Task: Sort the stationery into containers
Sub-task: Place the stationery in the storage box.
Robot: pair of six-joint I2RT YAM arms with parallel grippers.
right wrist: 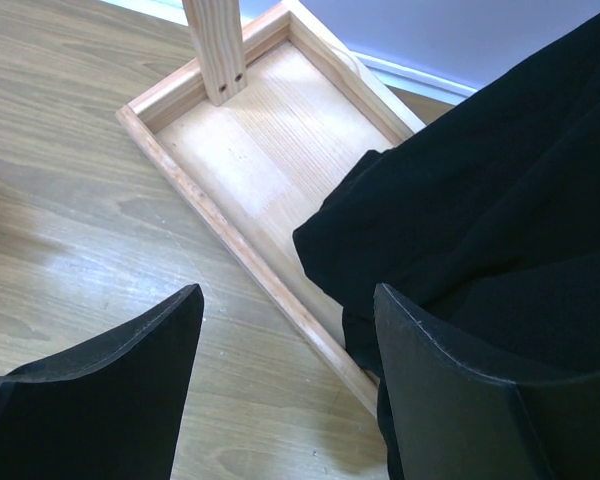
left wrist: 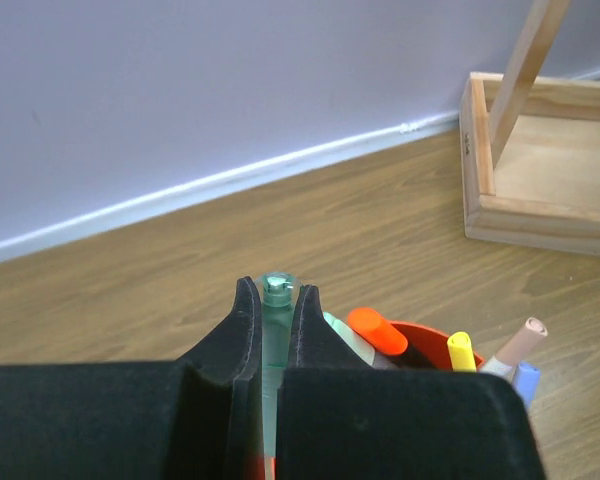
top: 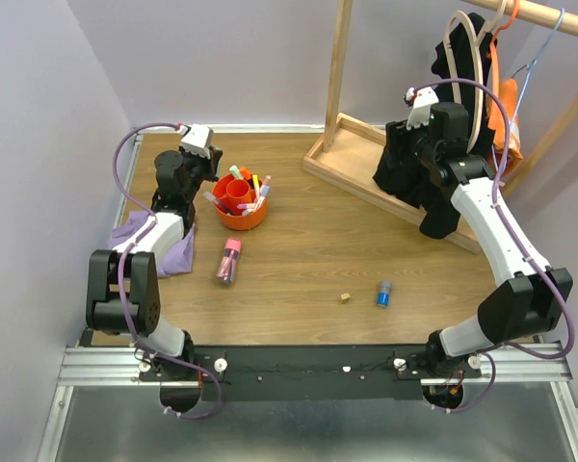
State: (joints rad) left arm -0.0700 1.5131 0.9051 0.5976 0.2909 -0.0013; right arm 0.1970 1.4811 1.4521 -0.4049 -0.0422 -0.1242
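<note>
My left wrist view shows the left pincer (left wrist: 276, 312) pinching a green marker (left wrist: 277, 288) by the orange tub (left wrist: 432, 336), a grip the overhead hides. The right pincer (right wrist: 287, 300) hangs spread over the rack base (right wrist: 270, 150). Only overhead shows the pink-capped tube (top: 230, 260) lying on the bench (top: 308, 250).

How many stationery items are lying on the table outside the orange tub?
3: the pink-capped tube near the tub, the tan eraser mid-table, the blue cylinder right of it. The purple cloth may hide others.
</note>
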